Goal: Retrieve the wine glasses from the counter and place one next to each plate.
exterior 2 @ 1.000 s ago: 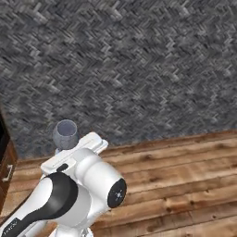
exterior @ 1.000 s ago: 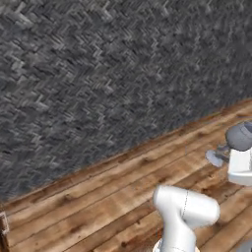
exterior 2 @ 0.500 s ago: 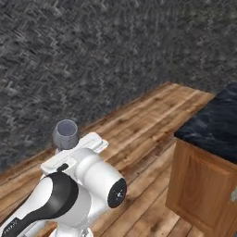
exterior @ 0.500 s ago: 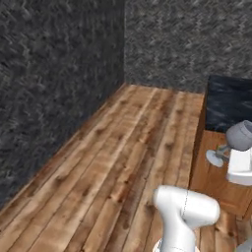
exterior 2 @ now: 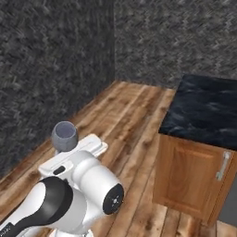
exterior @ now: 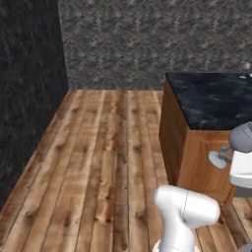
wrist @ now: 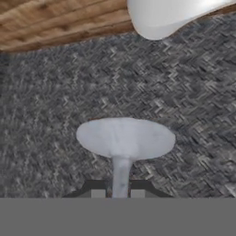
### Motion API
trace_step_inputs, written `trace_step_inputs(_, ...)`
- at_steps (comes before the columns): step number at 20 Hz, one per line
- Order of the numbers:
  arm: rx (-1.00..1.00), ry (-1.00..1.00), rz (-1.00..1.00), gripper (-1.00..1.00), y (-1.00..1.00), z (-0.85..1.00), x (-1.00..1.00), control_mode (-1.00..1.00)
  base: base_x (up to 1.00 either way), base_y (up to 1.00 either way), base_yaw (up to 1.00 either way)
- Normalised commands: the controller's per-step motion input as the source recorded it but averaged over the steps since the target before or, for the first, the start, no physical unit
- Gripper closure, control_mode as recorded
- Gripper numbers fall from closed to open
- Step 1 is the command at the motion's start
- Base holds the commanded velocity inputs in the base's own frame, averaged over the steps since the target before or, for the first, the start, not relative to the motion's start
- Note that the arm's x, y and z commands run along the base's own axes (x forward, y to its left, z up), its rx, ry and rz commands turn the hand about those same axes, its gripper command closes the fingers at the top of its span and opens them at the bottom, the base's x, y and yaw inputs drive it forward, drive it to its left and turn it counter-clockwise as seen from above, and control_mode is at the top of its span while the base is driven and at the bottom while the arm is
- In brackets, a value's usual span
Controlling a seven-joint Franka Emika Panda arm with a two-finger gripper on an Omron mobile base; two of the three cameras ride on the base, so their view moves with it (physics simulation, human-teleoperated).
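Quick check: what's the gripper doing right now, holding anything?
Gripper: shut on the stem of a wine glass, its foot facing the hand camera.

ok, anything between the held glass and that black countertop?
Nothing visible. The gripper is shut on the wine glass stem, and only bare wooden floor lies between it and the counter. No plates in view.
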Motion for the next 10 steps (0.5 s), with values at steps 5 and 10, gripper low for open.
trace_step_inputs(5, 0.00, 0.00, 0.00, 1.00, 0.00, 0.00, 0.00, 1.00, 0.63, 1.00, -0.24)
trace_step_inputs(10, 0.00, 0.00, 0.00, 1.00, 0.00, 0.00, 0.00, 1.00, 0.92, 1.00, -0.26)
